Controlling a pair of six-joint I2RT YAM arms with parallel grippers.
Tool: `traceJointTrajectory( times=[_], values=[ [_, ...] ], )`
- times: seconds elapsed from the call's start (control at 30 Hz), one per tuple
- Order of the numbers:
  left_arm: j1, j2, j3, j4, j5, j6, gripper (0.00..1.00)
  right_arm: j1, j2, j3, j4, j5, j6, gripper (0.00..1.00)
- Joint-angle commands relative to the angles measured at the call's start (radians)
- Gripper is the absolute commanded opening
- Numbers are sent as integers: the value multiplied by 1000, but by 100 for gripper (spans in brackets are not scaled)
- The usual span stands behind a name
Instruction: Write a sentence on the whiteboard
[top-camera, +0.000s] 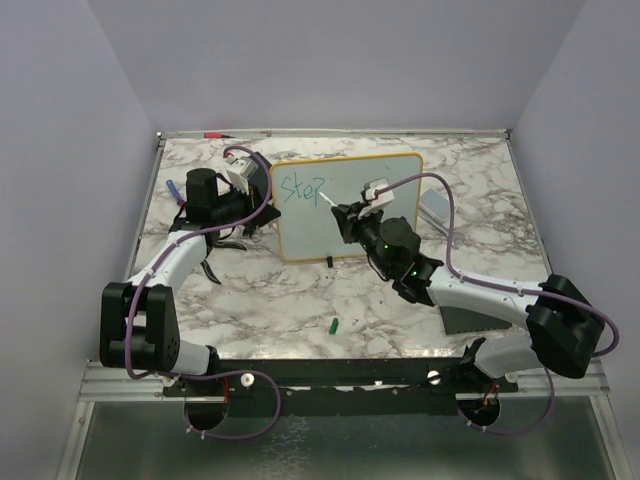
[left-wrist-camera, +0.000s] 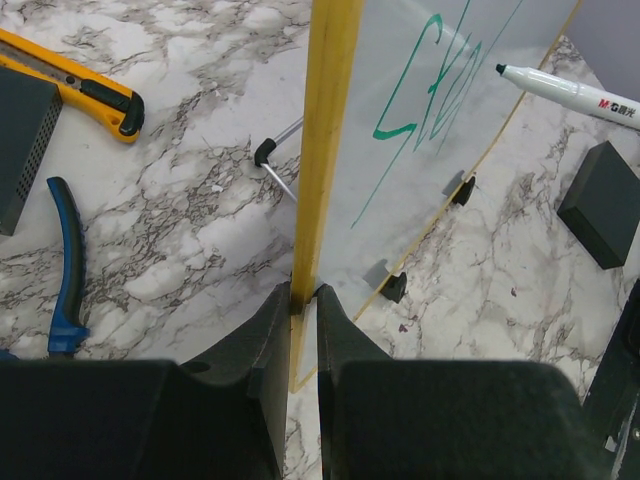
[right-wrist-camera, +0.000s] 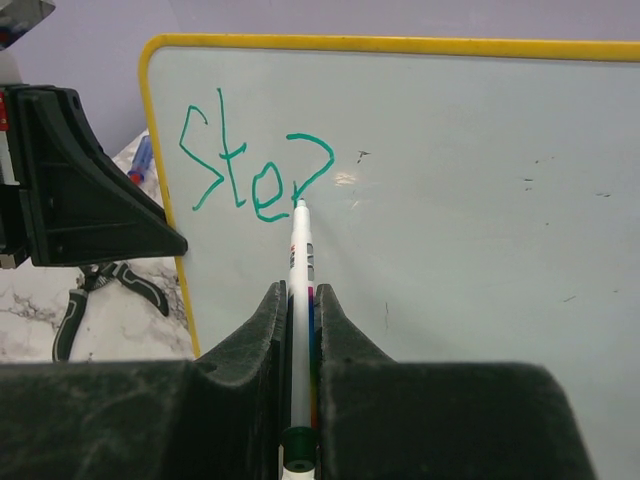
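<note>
Left side: a knife (left-wrist-camera: 85, 85) and pliers (left-wrist-camera: 65, 250) lie on the table (top-camera: 300, 300), clear of the work.

The left gripper (left-wrist-camera: 303, 300) is clamped on the left frame (left-wrist-camera: 325, 120) of the board (top-camera: 350, 172), jaws pinching the yellow edge from both faces. The board stands upright on its feet (left-wrist-camera: 395, 288) in the middle of the table, its writing face toward the right arm.

The text (right-wrist-camera: 240, 170) reads "Step" in green, at the top left of the board. Only the first word is down, so most of the sentence is not yet written.

The marker (right-wrist-camera: 300, 260) is gripped between the closed jaws of the right gripper (right-wrist-camera: 301, 300), its barrel in line with the fingers. The tip meets the board at the foot of the "p" bowl. A green cap (top-camera: 334, 325) lies on the table near the arm bases.

Step in hand, as judged: finish the "p" stem, then begin the next word.
1. Keep the left clamp firm. Pen pressure pushes the board backward, and a loose hold lets it tip or slide.
2. Apply light, even tip pressure.
3. Lift the tip fully off between letters.
4. Leave a clear gap after "Step".
5. Match the existing letter height, and leave room below for a second line.
</note>
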Motion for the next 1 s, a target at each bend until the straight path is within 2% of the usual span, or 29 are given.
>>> traceJointTrajectory(
  times=[0.0,0.3,0.43,0.67,0.97],
  values=[
    [2,-42,-1,14,-56,-10,0,-4,-77,-26,-59,-37,10,0],
    [-6,-50,-6,16,-68,-14,0,-11,-207,-36,-171,-44,35,1],
    [-7,-48,-6,17,-69,-14,0,-80,-230,-66,-175,-116,47,0],
    [-9,-45,-8,16,-72,-11,0,-138,-204,-79,-141,-226,48,1],
    [-8,-47,-9,17,-69,-7,0,-142,-144,-59,-121,-201,44,1]
  ],
)
